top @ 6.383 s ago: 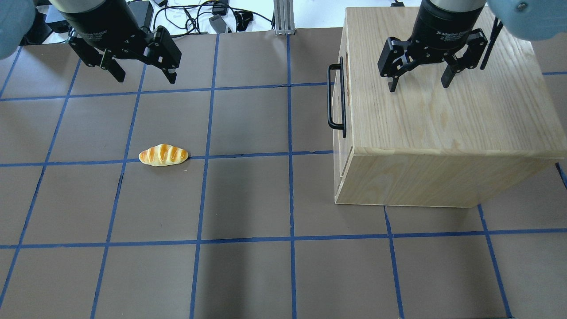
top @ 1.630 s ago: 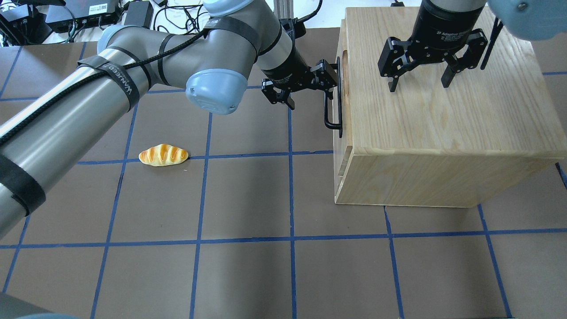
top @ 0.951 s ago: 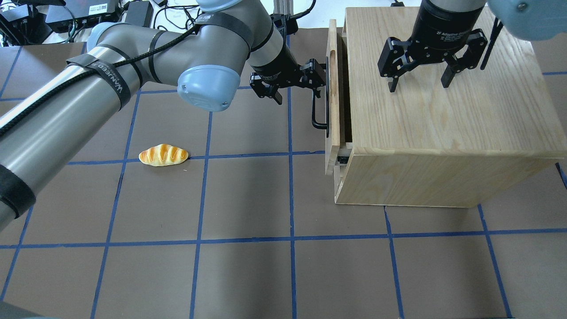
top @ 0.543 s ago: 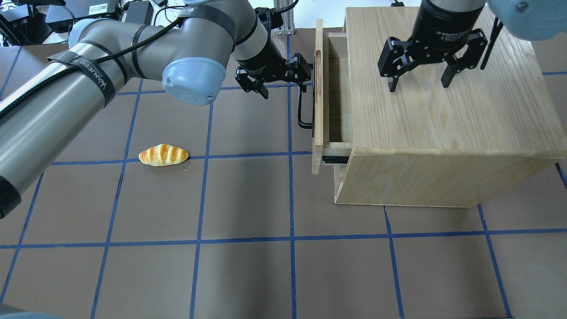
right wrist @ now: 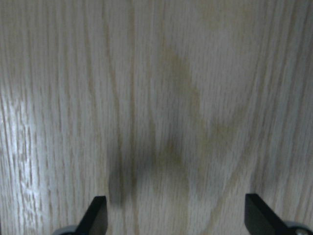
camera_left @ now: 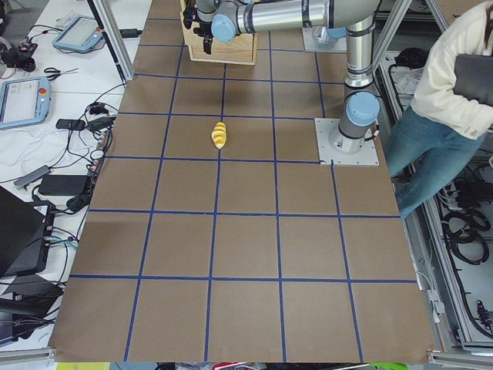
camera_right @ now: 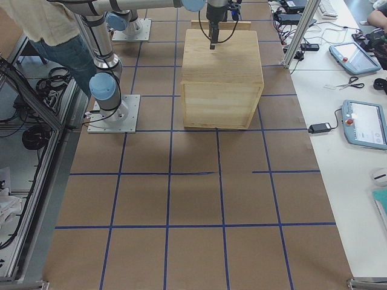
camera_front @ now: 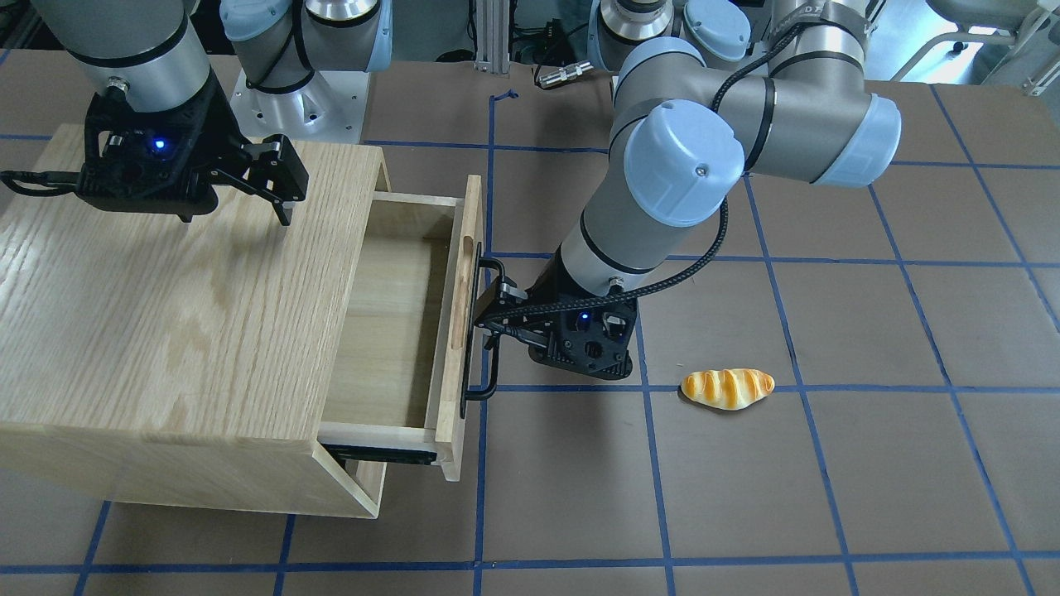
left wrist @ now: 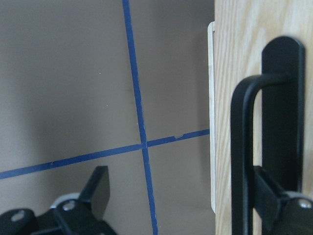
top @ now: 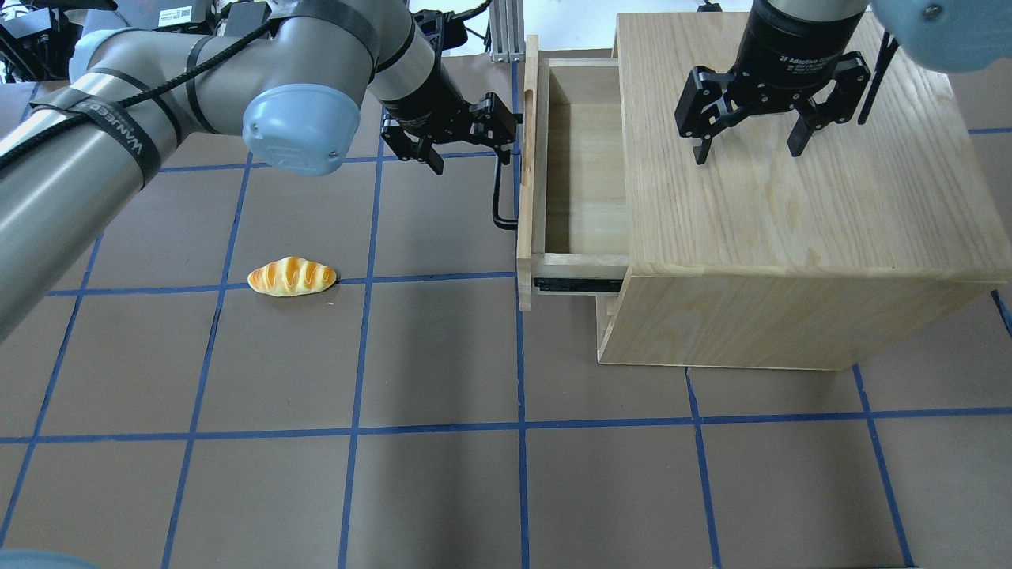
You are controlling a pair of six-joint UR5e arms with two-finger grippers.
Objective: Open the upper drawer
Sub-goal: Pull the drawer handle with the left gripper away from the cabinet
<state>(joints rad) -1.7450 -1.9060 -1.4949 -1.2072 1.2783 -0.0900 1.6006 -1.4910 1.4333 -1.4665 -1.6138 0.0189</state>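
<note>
As L gripper (top: 474, 154) prob. hooks handle (top: 496, 194), drawer (top: 585, 190) open.

The table (top: 443, 490) is covered in brown sheets, marked into squares by blue tape lines. An oak-grain cabinet (top: 791, 316) stands on it. A striped bread roll (top: 292, 276) lies well apart from the cabinet's front, along a tape line.

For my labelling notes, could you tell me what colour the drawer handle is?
Black; the handle shows best in the left wrist view.
</note>
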